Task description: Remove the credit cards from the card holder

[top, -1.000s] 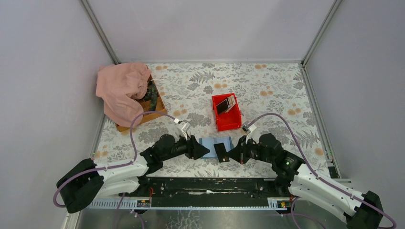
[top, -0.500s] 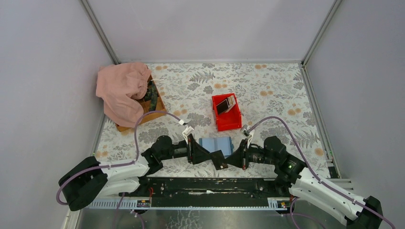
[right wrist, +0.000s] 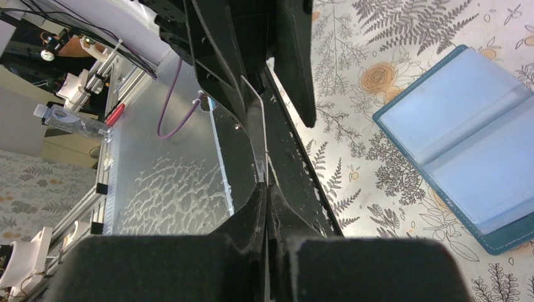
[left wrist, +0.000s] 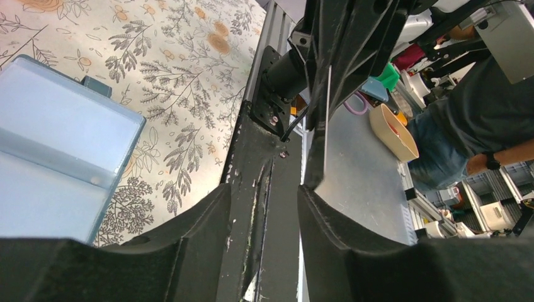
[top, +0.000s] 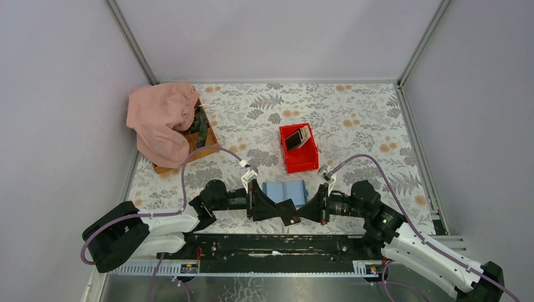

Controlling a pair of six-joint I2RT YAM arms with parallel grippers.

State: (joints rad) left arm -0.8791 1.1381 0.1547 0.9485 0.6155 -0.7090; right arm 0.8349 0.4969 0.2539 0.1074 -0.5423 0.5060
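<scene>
At the near edge of the floral surface point(top: 352, 107), two hands meet at one dark card.

A pink cloth point(top: 160, 116) is draped over a wooden box point(top: 204, 135) at the far left. Nearer the middle stands a red bin point(top: 302, 160) with a few credit cards point(top: 297, 137) leaning inside it. The blue card holder point(top: 283, 190) lies open and flat between the arms, just behind their tips. The right hand point(right wrist: 266, 207) is clamped on a dark card point(top: 288, 211), which its own camera shows edge-on. The left hand point(left wrist: 264, 207) has its fingers apart, and the card's thin edge stands at the tip of one. Whether they touch it cannot be told.
</scene>
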